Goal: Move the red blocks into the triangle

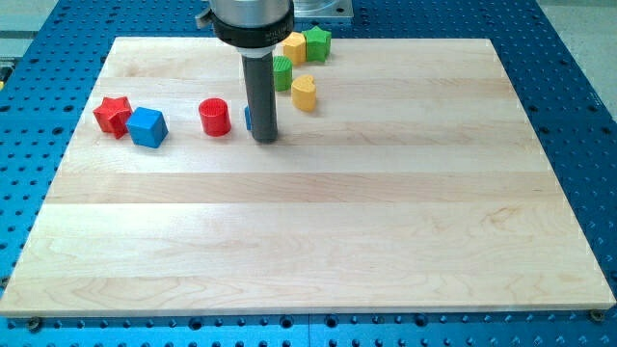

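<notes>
The rod stands upright, its tip (265,140) just right of the red cylinder (215,118), hiding a blue block (249,118); no gripper shows.

**Materials and finishes**

Board (318,231) was pale wood with visible grain in glued strips, a smooth satin finish. Table (578,58) under it was blue, perforated, looked like painted metal. Rod (261,92) looked matt dark grey; its collar (253,21) looked glossy black. Red cylinder (215,117), red star (113,115), blue cube (147,126) and yellow heart (305,93) looked like smooth, matt plastic.
</notes>
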